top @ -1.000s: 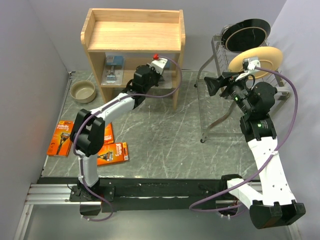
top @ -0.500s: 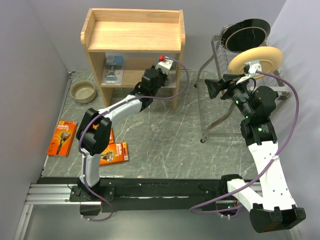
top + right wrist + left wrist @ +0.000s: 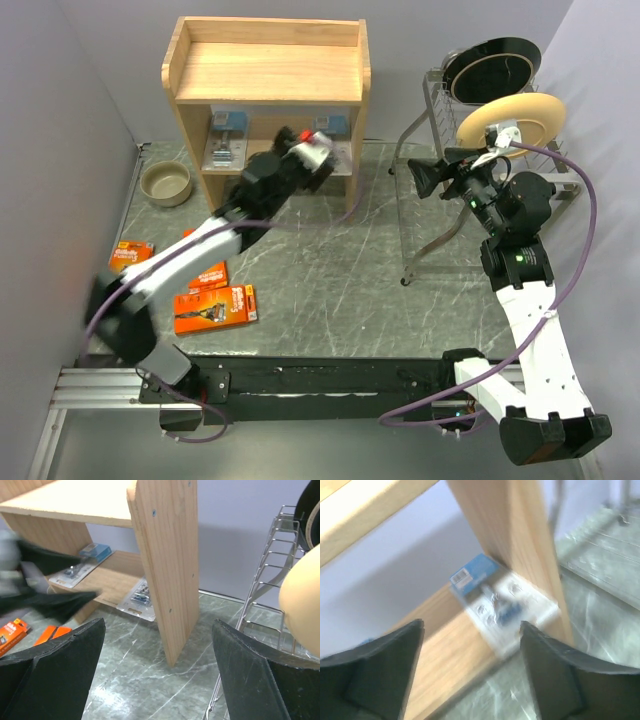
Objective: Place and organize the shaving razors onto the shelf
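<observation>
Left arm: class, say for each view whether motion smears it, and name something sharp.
Top external view: the left arm is streaked, the shelf crisp. Left wrist view: whole frame soft, the blister pack smeared. Right wrist view: the arm is a dark blur at left, the shelf's side panel sharp.

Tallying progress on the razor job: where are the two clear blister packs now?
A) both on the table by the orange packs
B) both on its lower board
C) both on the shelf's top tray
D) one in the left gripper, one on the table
B: the first blister pack lies beside the side panel and the second blister pack farther along, both on the lower board.
</observation>
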Action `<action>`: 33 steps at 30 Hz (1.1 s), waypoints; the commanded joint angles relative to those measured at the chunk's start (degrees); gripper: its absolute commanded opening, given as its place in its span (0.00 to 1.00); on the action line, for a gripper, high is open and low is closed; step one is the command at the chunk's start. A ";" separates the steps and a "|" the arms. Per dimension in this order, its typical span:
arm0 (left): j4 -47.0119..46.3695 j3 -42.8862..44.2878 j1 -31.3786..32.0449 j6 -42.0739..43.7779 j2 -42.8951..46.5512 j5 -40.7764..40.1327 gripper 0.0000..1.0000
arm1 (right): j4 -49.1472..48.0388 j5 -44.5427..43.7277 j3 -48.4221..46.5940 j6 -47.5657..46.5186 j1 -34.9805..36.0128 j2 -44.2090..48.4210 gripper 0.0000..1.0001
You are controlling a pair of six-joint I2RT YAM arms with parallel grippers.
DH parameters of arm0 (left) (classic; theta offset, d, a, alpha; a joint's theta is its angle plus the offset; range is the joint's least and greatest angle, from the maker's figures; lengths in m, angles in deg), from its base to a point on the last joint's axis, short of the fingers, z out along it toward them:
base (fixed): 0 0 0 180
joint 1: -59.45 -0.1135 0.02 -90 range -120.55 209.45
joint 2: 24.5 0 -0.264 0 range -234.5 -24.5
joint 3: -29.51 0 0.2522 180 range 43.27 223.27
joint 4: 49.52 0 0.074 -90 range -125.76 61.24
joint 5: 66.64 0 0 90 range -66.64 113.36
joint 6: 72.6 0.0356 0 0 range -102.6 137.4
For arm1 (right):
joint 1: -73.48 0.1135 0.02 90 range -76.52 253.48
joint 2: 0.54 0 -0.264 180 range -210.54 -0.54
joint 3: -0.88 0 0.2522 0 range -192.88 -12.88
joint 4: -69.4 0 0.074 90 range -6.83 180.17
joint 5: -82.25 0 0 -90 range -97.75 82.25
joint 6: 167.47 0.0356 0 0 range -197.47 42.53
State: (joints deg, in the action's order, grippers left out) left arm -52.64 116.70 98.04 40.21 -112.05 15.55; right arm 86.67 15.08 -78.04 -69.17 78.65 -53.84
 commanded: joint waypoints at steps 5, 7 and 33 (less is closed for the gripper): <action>34.35 -9.09 -4.22 10.77 22.58 14.06 0.99 | 1.86 1.43 4.87 -3.88 7.12 -0.40 0.94; 37.26 -10.23 -6.32 9.19 26.26 12.57 0.99 | 1.77 1.25 6.27 -5.30 10.46 -0.40 0.94; 41.50 -35.19 -51.33 -64.20 45.52 21.68 0.99 | -16.34 7.85 0.57 37.66 45.98 -49.69 0.86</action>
State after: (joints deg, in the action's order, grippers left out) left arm -6.37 84.17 47.94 -16.90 -70.58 28.22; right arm 74.94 21.64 -73.91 -42.25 122.16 -99.76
